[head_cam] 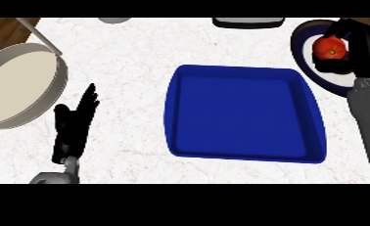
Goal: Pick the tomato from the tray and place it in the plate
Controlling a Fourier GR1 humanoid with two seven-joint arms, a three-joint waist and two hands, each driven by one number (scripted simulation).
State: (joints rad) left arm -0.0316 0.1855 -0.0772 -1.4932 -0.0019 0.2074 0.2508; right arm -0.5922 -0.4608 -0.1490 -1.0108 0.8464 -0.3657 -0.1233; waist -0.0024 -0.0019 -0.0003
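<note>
A red tomato [331,49] sits inside my right hand [345,56], whose black fingers curl round it over the plate [307,63] at the upper right. The plate has a dark rim and a white centre, and my hand and forearm hide much of it. I cannot tell if the tomato touches the plate. A blue tray [245,113] lies in the middle of the counter with nothing in it. My left hand [74,124] rests open at the lower left, fingers straight and pointing up.
A large cream pan [22,85] with a grey rim lies at the left edge, its handle running up left. A dark object [247,22] and a grey round object [114,20] peek in at the counter's far edge.
</note>
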